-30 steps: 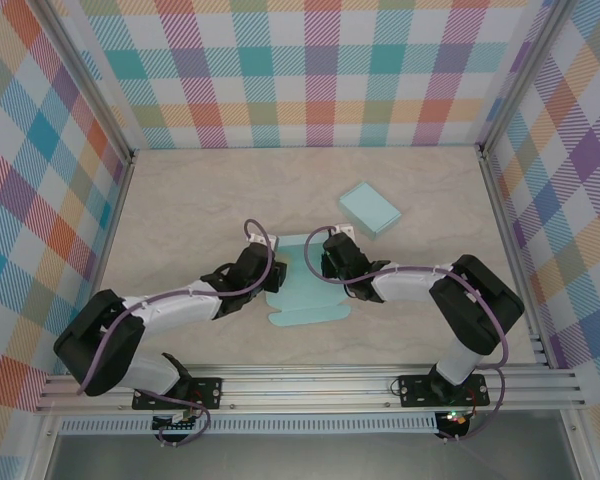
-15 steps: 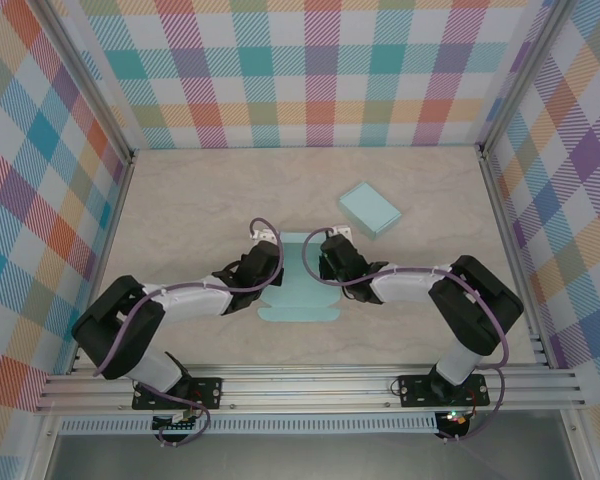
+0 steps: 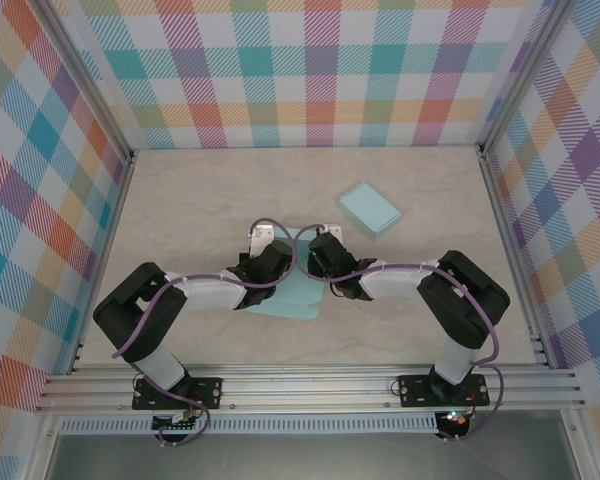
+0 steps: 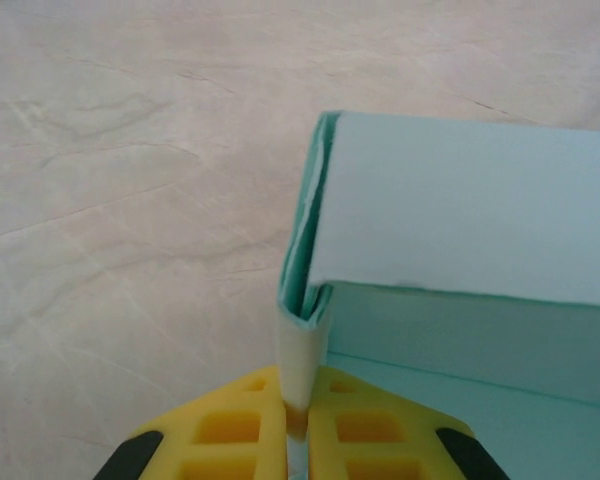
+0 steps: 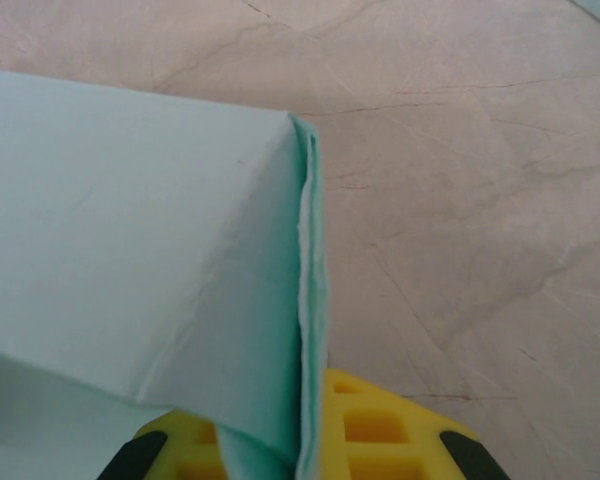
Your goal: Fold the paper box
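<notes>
Both arms reach inward, their wrists close together at mid-table. The left gripper (image 4: pixel 298 425) is clamped on the left edge of the pale teal flat paper box (image 3: pixel 286 306). The right gripper (image 5: pixel 302 440) is clamped on the box's folded right edge. The box lies on the beige marbled table (image 3: pixel 180 200).

The left arm (image 3: pixel 205 290) and right arm (image 3: pixel 400 280) crowd the table's (image 3: pixel 180 200) centre around the paper box (image 3: pixel 292 302), a second teal box (image 3: pixel 370 209) sits toward the far-right corner, and the far-left corner and side edges lie open.
</notes>
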Robot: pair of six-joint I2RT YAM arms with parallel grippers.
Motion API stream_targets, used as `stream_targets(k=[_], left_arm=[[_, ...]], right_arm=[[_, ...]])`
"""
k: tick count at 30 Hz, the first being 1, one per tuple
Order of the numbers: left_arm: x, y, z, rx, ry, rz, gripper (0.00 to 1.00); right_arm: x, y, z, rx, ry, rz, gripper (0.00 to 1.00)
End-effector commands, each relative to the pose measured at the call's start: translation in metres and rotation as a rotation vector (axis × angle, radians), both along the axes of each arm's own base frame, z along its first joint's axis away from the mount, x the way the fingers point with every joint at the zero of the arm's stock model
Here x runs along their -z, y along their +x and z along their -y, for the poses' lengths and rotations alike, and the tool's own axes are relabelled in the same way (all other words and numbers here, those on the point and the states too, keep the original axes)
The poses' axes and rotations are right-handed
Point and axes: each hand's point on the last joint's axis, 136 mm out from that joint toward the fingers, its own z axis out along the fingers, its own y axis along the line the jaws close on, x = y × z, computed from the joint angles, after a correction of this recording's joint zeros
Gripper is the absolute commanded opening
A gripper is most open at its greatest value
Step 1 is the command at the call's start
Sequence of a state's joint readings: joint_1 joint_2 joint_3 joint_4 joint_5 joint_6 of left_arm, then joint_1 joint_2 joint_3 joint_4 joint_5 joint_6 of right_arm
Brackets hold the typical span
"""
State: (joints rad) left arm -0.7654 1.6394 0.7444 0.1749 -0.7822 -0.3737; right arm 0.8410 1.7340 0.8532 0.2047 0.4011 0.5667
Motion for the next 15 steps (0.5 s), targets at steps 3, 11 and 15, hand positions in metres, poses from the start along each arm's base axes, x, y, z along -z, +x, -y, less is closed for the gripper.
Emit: stream_targets(k=[3, 11, 15], left_arm=[[-0.007, -0.005, -0.041, -0.252, 0.074, 0.044, 0.1], [-0.001, -0.008, -0.074, -0.424, 0.05, 0.024, 0.1], [-0.002, -0.005, -0.082, -0.449, 0.027, 0.038, 0.11]], right_arm=[[0.02, -0.018, -0.015, -0.026, 0.031, -0.116, 0.0], [0.024, -0.023, -0.02, -0.024, 0.04, -0.128, 0.0], [0.023, -0.024, -0.023, -0.028, 0.049, -0.131, 0.0]])
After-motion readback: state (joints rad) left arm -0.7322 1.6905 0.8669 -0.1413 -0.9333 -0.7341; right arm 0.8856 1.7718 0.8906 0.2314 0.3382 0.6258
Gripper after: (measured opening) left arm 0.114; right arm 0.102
